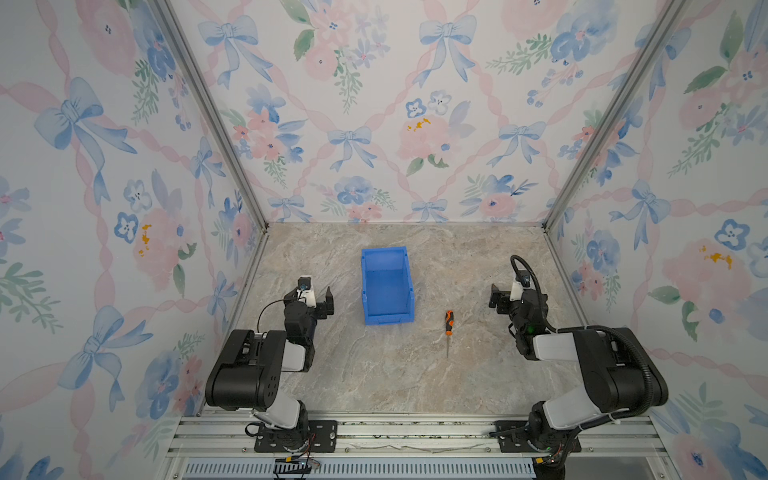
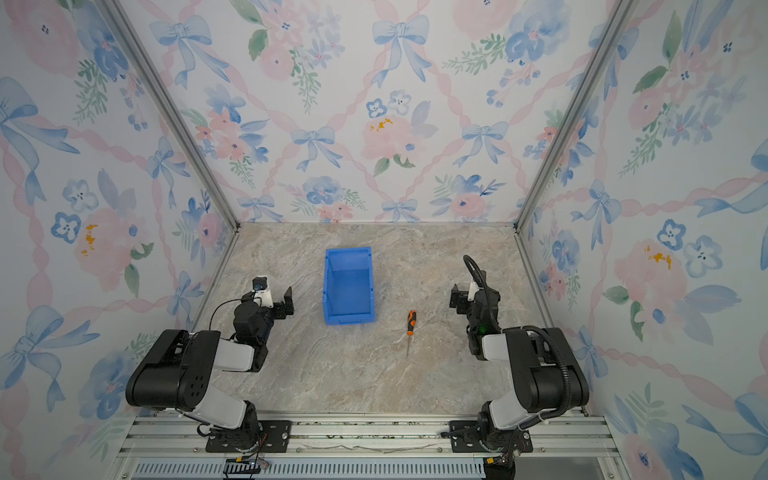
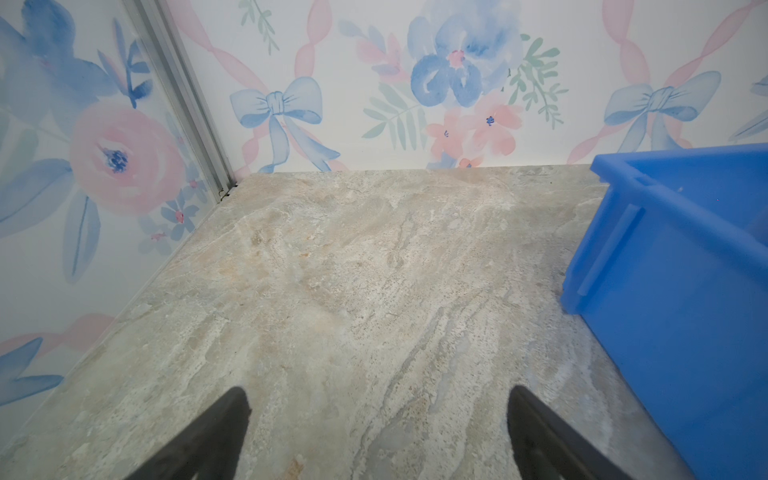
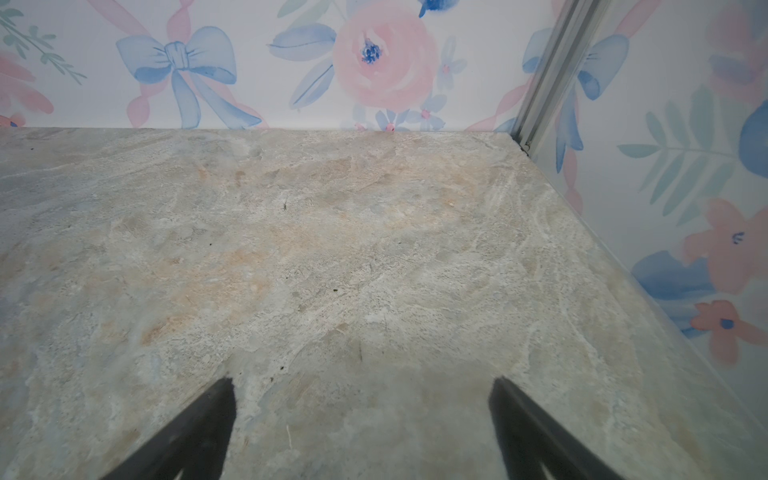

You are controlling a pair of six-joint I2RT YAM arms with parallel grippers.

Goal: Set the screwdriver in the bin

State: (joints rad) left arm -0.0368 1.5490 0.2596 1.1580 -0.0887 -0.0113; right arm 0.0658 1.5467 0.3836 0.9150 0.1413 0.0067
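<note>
A metal rail (image 1: 415,432) runs along the near edge, and the two arms are bolted to it. Past the rail lies the stone-look table (image 1: 395,374).

The screwdriver (image 1: 448,333) lies flat on the table. Nothing is holding it. Its orange and black handle points to the back wall and its thin silver tip points to the rail. It sits just beside the near right corner of the bin (image 1: 365,282) but does not touch it. In both top views it lies between the bin and the right arm.

The bin is bright blue and stands in the middle of the table. Its low front wall faces the rail.

The left gripper (image 3: 379,395) hangs over the table on the left of the bin. Its two black fingers (image 3: 232,415) stand far apart with only bare table between them. The left wrist view shows the side of the bin close by.

The right gripper (image 4: 363,383) hangs on the right side, well apart from the screwdriver. Its fingers (image 4: 511,411) are spread wide too, with only table between them.

Walls (image 1: 415,104) with pink flowers and blue bows stand on three sides.
</note>
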